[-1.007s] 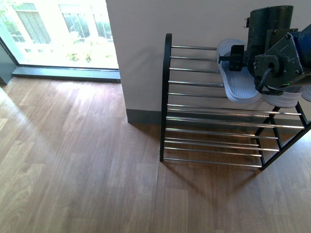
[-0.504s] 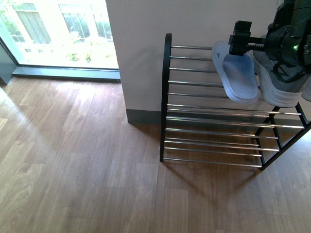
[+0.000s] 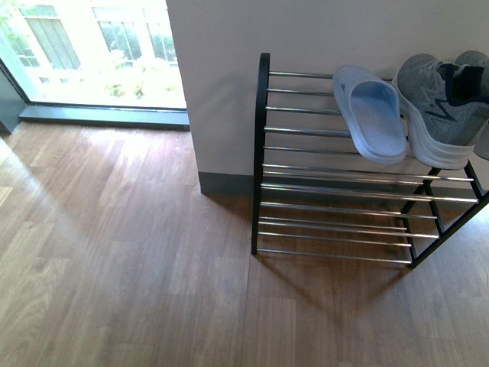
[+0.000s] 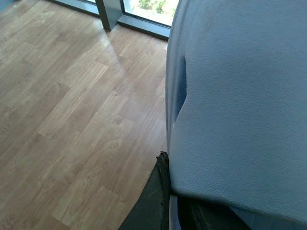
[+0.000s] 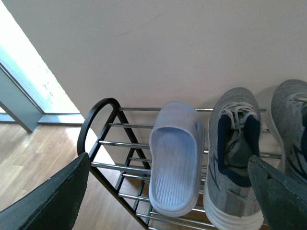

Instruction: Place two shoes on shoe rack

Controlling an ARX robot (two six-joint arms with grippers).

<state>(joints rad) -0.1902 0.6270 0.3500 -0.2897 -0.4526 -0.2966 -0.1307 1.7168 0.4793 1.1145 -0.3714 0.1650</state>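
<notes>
Gone from the front view since a moment ago: the dark arm that hung over the top tier, gripping the slide. Now only shoes and bars there. Light blue slide (image 3: 370, 113) lying alone on the top tier of the shoe rack (image 3: 260, 153), toe toward the wall, heel end toward the front, resting across the chrome bars. Just beside it on the right, nearly touching, a grey sneaker (image 3: 439, 107) with white sole and dark navy collar, toe toward the wall too; the edge of a second grey sneaker (image 3: 481, 141) barely showing at the frame's border. Lower tiers of bars below, black frame standing on the wood floor (image 3: 114, 252) against the wall, bright window (image 3: 92, 46) off to the left.

From the right wrist: same row seen from above — slide (image 5: 176, 155), then sneaker (image 5: 235, 153), then part of the next sneaker (image 5: 290, 124), all on the top bars of the rack (image 5: 96, 124). Right gripper (image 5: 172, 196) hanging above them, dark jaws spread wide apart at either side of the picture, holding nothing.

From the left wrist: picture mostly filled by a pale blue textured slide (image 4: 240, 96) pressed close to the camera, wood floor (image 4: 72, 105) beneath. Left gripper (image 4: 165, 201) showing only as a dark sliver under that blue surface — clamped on it or not, cannot tell.
</notes>
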